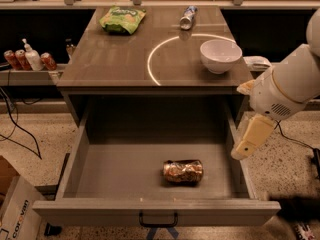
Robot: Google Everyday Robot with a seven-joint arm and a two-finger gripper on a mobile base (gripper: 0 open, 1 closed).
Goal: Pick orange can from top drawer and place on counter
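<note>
The orange can lies on its side on the matte grey floor of the open top drawer, right of the middle and near the front. The drawer's black handle shows on the front panel. The counter above carries a thin white circle line. My gripper hangs from the white arm just outside the drawer's right wall, above and to the right of the can, apart from it.
On the counter are a white bowl, a green snack bag and a blue-and-white can lying at the back. Red cans and a white pump bottle stand on the left side shelf. A cardboard box is at bottom left.
</note>
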